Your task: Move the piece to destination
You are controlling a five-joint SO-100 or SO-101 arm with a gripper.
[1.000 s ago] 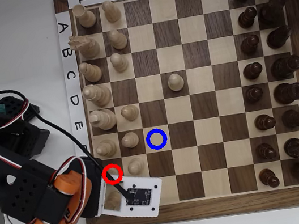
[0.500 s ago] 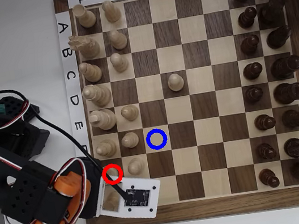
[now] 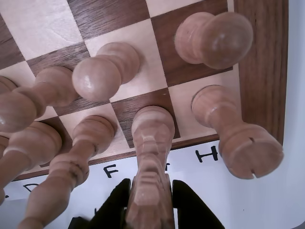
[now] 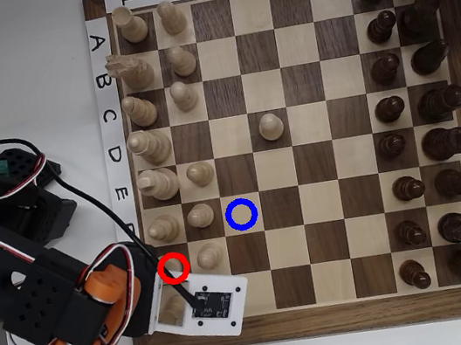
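Jaws (image 3: 148,202) flank the knight (image 3: 151,143), seemingly gripping it. Rook (image 3: 236,136) and pawn (image 3: 107,71) crowd beside the knight; lifting risks toppling them.

Black perforated arm (image 4: 30,299), orange servo housing (image 4: 104,313), white camera plate (image 4: 208,304), red-white-black wires.

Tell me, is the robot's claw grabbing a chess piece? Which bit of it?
Yes. The gripper has its two black fingers on either side of the pale knight, at its notched head; its base sits on the board.
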